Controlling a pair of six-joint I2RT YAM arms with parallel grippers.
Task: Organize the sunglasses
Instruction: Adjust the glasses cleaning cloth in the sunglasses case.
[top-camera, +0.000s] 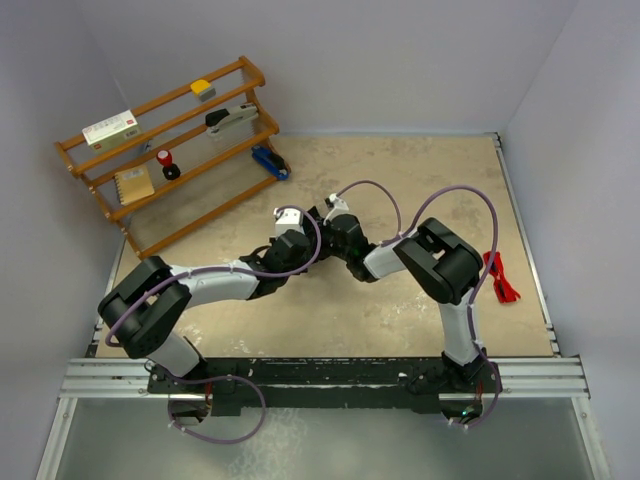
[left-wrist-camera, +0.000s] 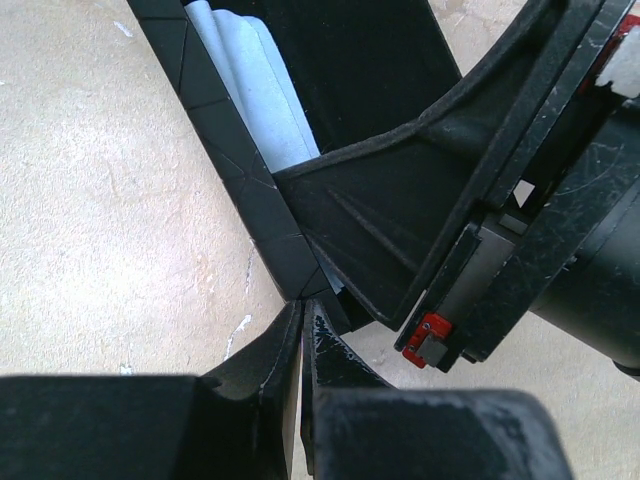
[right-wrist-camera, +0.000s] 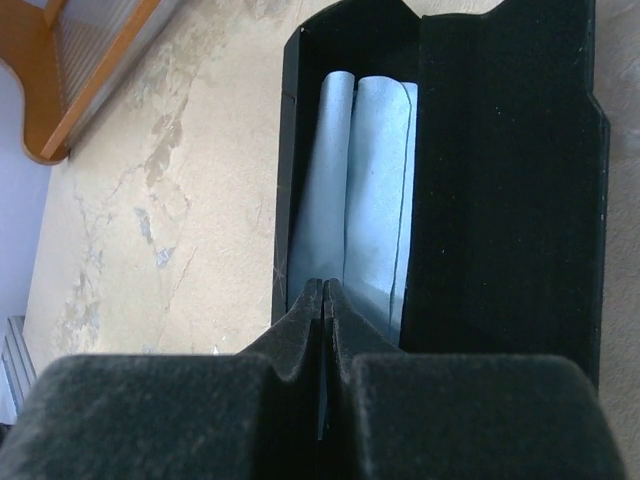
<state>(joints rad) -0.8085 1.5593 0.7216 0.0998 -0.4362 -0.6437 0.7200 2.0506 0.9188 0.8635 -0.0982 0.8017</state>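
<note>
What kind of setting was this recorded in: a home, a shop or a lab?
Most likely a lab robot test cell, not a home. Plain pale walls box in a stone-patterned tabletop, an aluminium mounting rail runs along the near edge, and a wooden rack holds staged office props.

A wooden rack (top-camera: 165, 101) is set at the far left of the beige table (top-camera: 420, 170). A white box (top-camera: 111, 129), a yellow block (top-camera: 203, 89), a tan notepad (top-camera: 133, 185) and a blue object (top-camera: 270, 162) are kept on it. A pale blue cloth (right-wrist-camera: 360, 190) is laid folded inside an open black case (right-wrist-camera: 500, 180).
</note>
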